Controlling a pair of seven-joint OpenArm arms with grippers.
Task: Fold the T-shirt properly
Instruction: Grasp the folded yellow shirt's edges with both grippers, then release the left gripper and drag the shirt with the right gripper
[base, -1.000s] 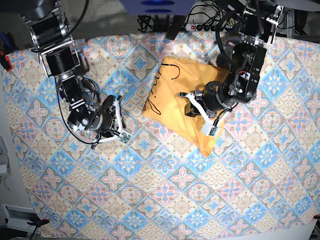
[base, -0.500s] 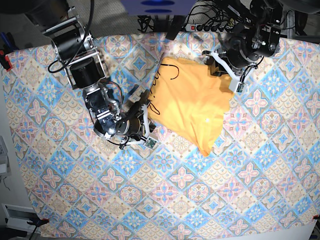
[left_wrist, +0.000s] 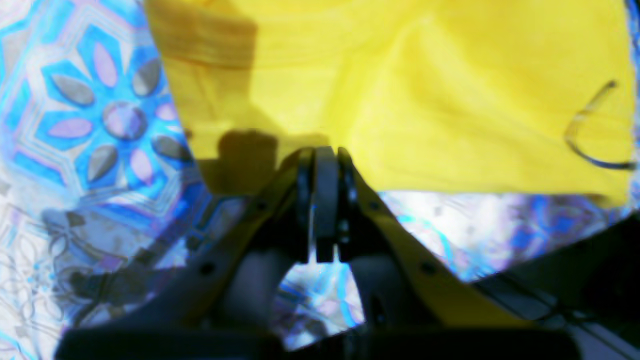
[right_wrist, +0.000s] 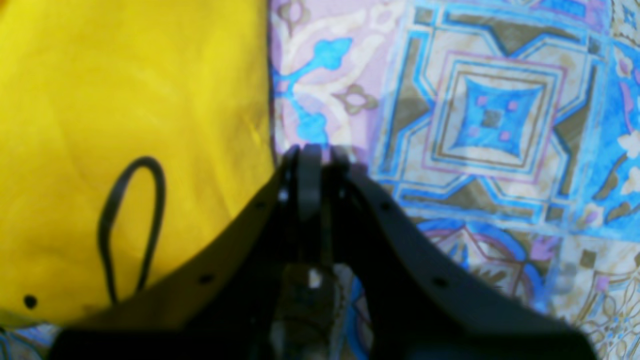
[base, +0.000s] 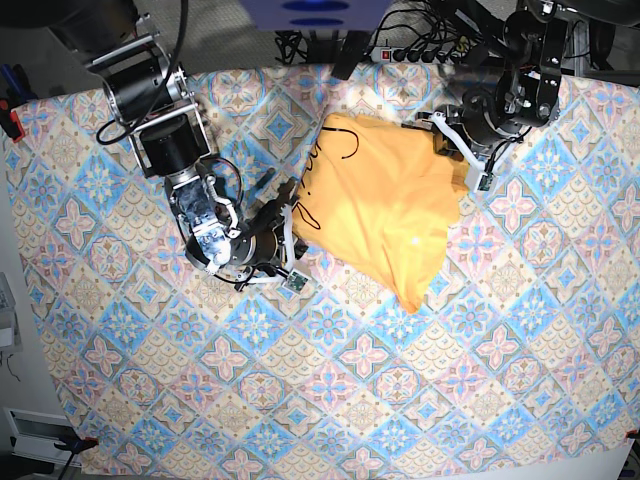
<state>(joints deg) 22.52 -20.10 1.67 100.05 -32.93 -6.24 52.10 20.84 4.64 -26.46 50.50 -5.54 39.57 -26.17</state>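
Note:
The yellow-orange T-shirt (base: 380, 210) lies bunched and partly folded in the middle of the table. Its dark neckline trim (base: 345, 145) shows near the far left corner. My left gripper (base: 458, 150) is shut at the shirt's far right edge. In the left wrist view, the left gripper (left_wrist: 325, 152) has its tips over the hem of the T-shirt (left_wrist: 425, 90), with no cloth seen between them. My right gripper (base: 288, 232) is shut at the shirt's left edge. In the right wrist view, the right gripper (right_wrist: 311, 152) rests on the tablecloth just beside the T-shirt (right_wrist: 125, 90).
A blue-and-pink tile-patterned tablecloth (base: 330, 380) covers the whole table. A power strip with cables (base: 420, 52) lies at the near left corner. A red clamp (base: 10, 120) holds the cloth at the left edge. A dark loop of trim (right_wrist: 132, 220) lies on the shirt near my right gripper.
My left arm has left the shirt's middle and now sits at its far right edge. My right arm has moved from the bare tablecloth to the shirt's left edge. Both grippers stayed shut.

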